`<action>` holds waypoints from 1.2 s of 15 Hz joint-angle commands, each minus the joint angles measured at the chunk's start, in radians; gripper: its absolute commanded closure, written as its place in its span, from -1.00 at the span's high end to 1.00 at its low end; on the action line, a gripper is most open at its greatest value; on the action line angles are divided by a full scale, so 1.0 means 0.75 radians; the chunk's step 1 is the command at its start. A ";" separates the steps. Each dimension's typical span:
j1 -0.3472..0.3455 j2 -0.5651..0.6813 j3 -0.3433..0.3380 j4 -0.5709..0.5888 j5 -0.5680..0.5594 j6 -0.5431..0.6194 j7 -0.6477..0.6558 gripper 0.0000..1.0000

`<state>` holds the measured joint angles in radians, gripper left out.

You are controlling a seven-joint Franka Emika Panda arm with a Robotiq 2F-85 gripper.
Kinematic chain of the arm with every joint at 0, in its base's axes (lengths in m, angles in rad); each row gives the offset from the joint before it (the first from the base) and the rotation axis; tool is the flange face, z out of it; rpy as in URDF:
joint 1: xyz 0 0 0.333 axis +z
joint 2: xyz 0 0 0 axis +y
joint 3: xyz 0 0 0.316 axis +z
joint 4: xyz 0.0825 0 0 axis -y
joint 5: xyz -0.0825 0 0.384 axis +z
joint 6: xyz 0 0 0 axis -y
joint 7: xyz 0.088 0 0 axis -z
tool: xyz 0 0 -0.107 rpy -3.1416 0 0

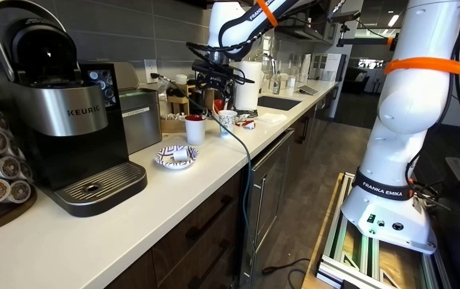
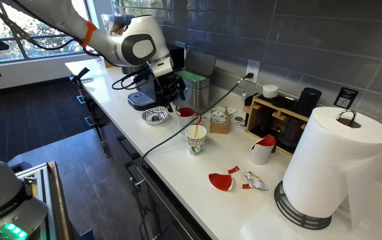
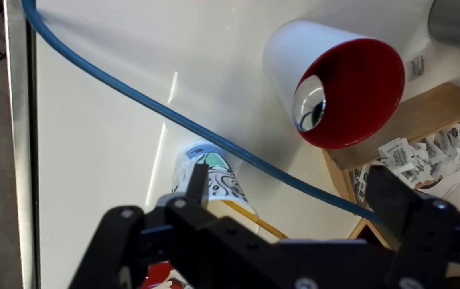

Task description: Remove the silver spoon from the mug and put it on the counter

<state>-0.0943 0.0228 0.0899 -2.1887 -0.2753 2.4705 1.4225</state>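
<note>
Silver spoon [image 3: 309,103], shiny and oval-bowled, sits in the white mug [image 3: 352,82]

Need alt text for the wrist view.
Open gripper over the counter, near a red-lined white mug with what is probably the silver spoon shining at its rim. A blue cable crosses the picture between mug and patterned cup holding a stick.

The surface [image 1: 73,249] looks smooth and glossy, the mug [image 3: 338,80] glossy inside, the patterned cup [image 2: 196,143] paper, the Keurig coffee machine [image 1: 73,118] metal-fronted, the packet box [image 2: 219,128] wood, the hand [image 3: 290,176] matt.
</note>
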 commanded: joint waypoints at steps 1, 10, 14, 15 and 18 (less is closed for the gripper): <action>0.072 0.087 -0.056 0.066 0.005 0.043 0.106 1.00; 0.156 0.178 -0.113 0.104 0.039 0.038 0.146 0.82; 0.177 0.208 -0.137 0.128 0.026 0.039 0.162 0.06; 0.182 0.207 -0.142 0.132 0.018 0.037 0.170 -0.10; 0.198 0.194 -0.149 0.142 0.013 0.024 0.167 -0.55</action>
<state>0.0276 0.1641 -0.0049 -2.0976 -0.2637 2.4897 1.5219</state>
